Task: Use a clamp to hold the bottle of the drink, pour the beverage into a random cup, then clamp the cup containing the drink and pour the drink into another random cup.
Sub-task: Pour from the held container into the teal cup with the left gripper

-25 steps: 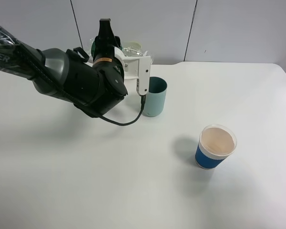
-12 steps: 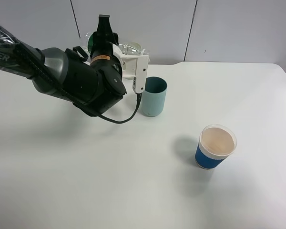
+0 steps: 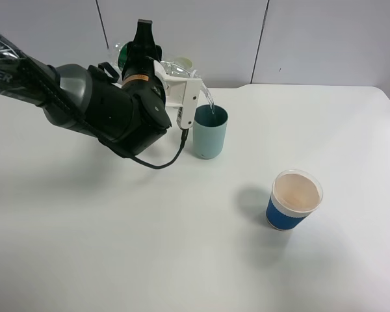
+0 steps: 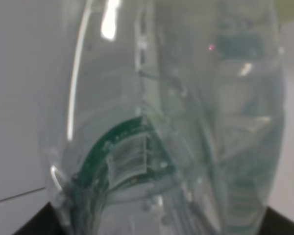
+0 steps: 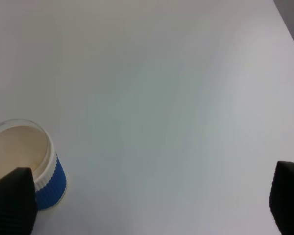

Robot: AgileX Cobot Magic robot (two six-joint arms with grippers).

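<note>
Bottle, gripped by left hand, blots out its wrist view; right hand spread wide.

Place: lab-style test bench, as far as I can tell.
Evidence: my bare white desk; grey partition panels behind its far edge.

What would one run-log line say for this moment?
phase: pouring | left end effector: gripping tilted bottle | stream: into teal cup | blue cup: empty

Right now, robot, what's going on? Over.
Left gripper shut on bottle, pouring into teal cup. Right gripper open, hovering by blue cup. Nothing blocking.
</note>
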